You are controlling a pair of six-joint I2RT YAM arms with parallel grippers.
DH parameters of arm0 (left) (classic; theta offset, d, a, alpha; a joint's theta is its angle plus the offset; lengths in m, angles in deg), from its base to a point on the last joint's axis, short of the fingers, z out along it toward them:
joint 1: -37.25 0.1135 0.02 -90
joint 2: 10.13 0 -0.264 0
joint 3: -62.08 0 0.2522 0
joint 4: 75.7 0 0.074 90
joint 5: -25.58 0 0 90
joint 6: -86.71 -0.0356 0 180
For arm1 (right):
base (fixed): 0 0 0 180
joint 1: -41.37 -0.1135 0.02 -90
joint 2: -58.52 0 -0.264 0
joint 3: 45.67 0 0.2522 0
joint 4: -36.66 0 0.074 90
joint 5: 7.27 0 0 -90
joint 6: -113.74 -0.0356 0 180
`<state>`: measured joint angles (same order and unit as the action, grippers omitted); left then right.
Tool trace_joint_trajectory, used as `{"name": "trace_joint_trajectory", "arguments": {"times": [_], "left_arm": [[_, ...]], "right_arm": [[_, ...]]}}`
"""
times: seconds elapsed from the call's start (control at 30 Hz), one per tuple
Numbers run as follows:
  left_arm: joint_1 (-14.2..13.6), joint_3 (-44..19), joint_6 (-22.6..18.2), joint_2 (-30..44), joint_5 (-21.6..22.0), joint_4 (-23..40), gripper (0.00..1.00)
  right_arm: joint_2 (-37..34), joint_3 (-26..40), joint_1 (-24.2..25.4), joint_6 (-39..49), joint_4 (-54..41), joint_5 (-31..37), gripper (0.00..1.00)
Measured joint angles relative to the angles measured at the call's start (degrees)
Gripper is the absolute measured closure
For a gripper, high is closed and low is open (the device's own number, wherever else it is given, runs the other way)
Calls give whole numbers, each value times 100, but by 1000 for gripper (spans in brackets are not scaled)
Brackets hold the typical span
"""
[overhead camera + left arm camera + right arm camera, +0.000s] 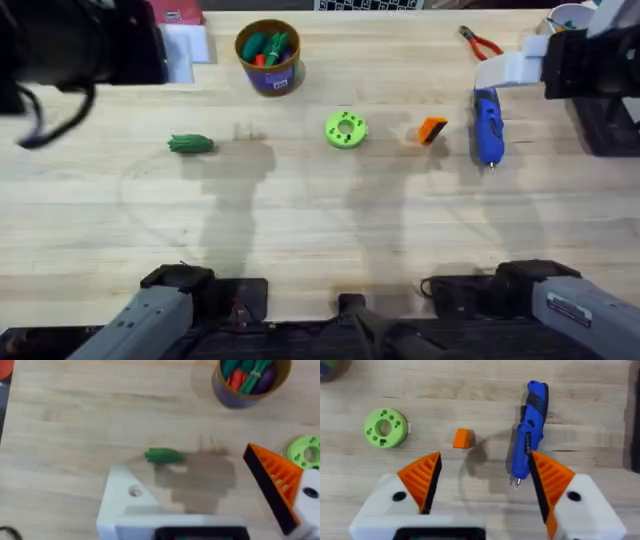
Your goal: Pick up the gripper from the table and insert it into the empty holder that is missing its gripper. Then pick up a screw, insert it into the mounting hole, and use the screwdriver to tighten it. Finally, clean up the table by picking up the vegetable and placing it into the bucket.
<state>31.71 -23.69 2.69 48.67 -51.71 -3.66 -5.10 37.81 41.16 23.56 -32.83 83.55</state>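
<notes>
The gripper (pixel 432 130) is a small orange wedge with a black end, lying on the table between the lime disc and the screwdriver (pixel 487 125); it also shows as the orange gripper (pixel 462 438). The blue screwdriver (pixel 532 430) lies flat below my right gripper (pixel 485 457), which hangs open with orange pads on both fingers. My left gripper (pixel 187 467) is open above the table: one finger is the plain white holder (pixel 125 495) with a hole, the other carries an orange wedge. The dark green vegetable (pixel 161 455) lies under it, also visible as the vegetable (pixel 190 144). The bucket (pixel 268 55) stands at the back.
A lime green round disc (pixel 346 130) lies mid-table. Red-handled pliers (pixel 480 42) sit at the back right. The bucket holds several toy vegetables. Tiny pale specks (pixel 245 131) lie right of the vegetable, too small to identify. The near half of the table is bare wood.
</notes>
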Motion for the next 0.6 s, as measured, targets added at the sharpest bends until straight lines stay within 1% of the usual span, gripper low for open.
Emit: {"name": "trace_joint_trajectory", "arguments": {"times": [0.07,0.17,0.3,0.43,0.6], "left_arm": [[0,474,-24,-311,-10,-453,15],[0,1327,-44,-1049,-121,-1153,15],[0,2362,-61,-2119,-409,-1981,16],[2,3310,-64,-3074,-886,-2820,14],[7,4490,-63,-3971,-1754,-4100,16]], "right_arm": [[2,0,2,0,0,0,7],[2,0,2,0,0,0,7],[2,0,2,0,0,0,8],[2,0,2,0,-2,0,8],[1,0,2,0,0,0,8]]}}
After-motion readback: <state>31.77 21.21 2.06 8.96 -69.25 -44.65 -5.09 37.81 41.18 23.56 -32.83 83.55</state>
